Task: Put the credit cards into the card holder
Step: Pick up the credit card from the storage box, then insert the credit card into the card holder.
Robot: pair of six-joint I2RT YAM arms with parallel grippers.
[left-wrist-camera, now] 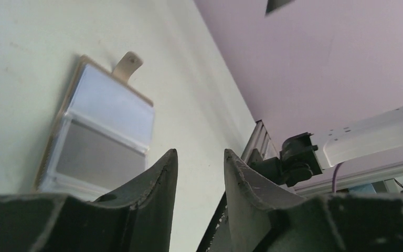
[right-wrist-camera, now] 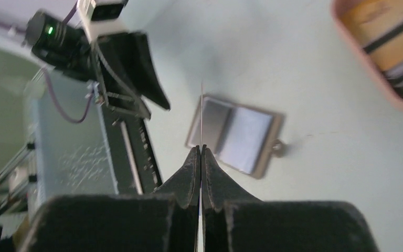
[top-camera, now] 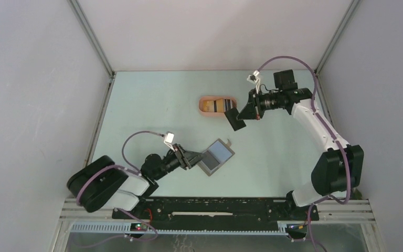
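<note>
1. Card holder: lies flat and unfolded on the table, about midway between the two arms' bases, well apart from the tray. Two clear pockets face up. Its snap tab sticks out from the far edge.
2. Left gripper: low over the table at the near-left edge of the card holder. The left wrist view shows its jaws apart with nothing between them. Contact with the holder cannot be confirmed.
3. Right gripper: raised over the table between the tray and the card holder. Its jaws are pressed together on one card, which the right wrist view shows edge-on as a thin line rising from the fingertips. The colour of that card cannot be read from that view.
4. Remaining credit cards: stacked in the salmon-pink oval tray at the far middle of the table. An orange-yellow face and dark stripes are visible; the count cannot be determined.
5. Pockets: a grey panel shows in the one nearer the left gripper, a pale panel in the farther one. Whether either is a card cannot be told.
</note>
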